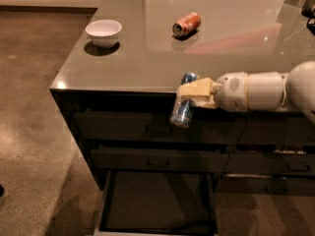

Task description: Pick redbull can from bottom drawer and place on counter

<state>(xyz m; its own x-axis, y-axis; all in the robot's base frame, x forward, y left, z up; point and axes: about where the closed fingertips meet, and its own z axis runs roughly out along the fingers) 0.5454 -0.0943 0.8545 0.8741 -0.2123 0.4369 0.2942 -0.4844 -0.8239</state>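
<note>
My gripper [193, 95] is shut on the redbull can [182, 109], a slim silver-and-blue can held tilted. The can hangs in front of the counter's front edge, its top level with the countertop and its base before the upper drawer front. The bottom drawer [156, 201] is pulled open below, with a flat dark interior that looks bare. The counter [147, 58] is a glossy grey-beige slab over dark cabinet fronts. My white arm reaches in from the right.
A white bowl [104, 32] stands by the counter's left edge. An orange-red can [186, 24] lies on its side mid-counter. Two handled drawers [157, 159] are shut above the open one. Brown floor spreads to the left.
</note>
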